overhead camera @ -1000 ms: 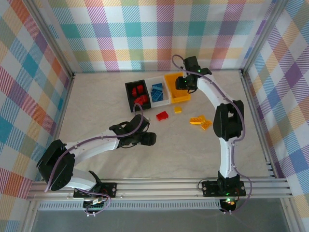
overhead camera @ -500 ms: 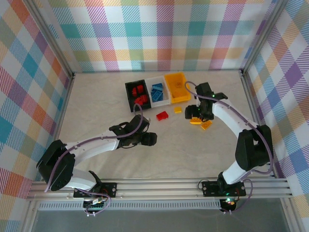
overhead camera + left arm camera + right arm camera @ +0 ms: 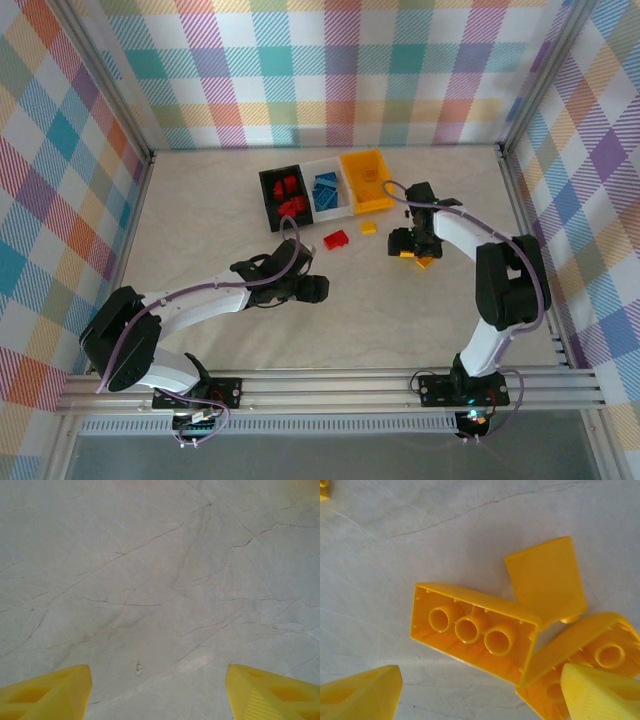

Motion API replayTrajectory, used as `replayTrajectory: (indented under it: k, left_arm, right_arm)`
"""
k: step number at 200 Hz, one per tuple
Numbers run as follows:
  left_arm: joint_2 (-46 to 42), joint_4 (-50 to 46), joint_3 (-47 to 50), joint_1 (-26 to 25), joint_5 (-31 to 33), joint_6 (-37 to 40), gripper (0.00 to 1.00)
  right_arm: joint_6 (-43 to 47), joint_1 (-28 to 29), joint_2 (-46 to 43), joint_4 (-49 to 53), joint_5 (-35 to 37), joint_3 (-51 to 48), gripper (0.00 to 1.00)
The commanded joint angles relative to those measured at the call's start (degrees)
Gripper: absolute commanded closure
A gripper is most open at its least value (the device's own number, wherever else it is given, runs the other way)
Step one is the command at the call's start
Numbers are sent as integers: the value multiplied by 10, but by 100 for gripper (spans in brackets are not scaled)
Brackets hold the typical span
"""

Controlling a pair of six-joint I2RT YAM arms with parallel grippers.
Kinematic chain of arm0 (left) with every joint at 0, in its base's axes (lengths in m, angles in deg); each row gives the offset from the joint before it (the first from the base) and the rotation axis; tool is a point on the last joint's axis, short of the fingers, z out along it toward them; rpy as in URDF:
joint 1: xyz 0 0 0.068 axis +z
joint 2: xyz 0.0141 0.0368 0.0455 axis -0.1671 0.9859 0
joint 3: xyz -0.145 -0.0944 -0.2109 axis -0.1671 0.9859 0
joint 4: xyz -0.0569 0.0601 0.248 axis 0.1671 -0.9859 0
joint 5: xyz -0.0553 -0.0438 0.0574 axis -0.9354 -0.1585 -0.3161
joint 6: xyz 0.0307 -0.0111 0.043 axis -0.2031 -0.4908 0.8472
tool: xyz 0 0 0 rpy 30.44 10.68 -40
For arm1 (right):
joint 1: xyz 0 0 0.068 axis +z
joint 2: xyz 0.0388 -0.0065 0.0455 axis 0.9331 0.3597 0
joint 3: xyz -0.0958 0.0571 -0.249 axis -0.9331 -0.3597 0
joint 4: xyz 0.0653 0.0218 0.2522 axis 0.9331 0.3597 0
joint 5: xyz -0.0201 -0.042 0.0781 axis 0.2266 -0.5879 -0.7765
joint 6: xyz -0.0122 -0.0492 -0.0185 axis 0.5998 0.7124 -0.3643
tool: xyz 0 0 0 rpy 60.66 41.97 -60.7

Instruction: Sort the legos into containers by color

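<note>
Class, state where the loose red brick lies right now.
In the top external view, the red brick lies on the table just in front of the white bin, with a small yellow brick to its right.

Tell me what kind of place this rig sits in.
Likely a lab test cell: pastel plaid-patterned walls on an aluminium frame, enclosing a pale marble-patterned tabletop.

Light is bright, even and diffuse, falling from above, and the pale surface (image 3: 200,220) shows no glare. Shadows are soft and short, darkest under the left hand (image 3: 316,288). In the left wrist view the surface's veins ahead of the hand are fairly sharp, while the yellow fingertips (image 3: 47,692) are blurred. Just ahead of the right hand (image 3: 480,695), the upturned yellow brick (image 3: 472,632) is crisp with a faint shadow. That hand's own fingertips (image 3: 362,692) are out of focus.
</note>
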Motion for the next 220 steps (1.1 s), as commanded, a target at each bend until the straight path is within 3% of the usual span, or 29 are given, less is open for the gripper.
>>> replayTrajectory:
  k: [1, 84, 118, 177, 220]
  left_arm:
    - [-13, 5, 7, -9, 7, -6, 29]
    - [-11, -17, 8, -9, 15, 4, 28]
    - [-8, -17, 8, -9, 16, 5, 28]
    - [-17, -17, 15, -9, 18, 4, 28]
    - [-26, -21, 20, -9, 21, 2, 28]
  right_arm:
    - [1, 1, 16, -24, -15, 16, 20]
    - [-10, 30, 84, -29, 1, 63, 29]
    - [-10, 40, 90, -32, 8, 69, 40]
    - [-2, 44, 109, -37, -41, 83, 27]
    - [2, 52, 139, -37, -52, 104, 28]
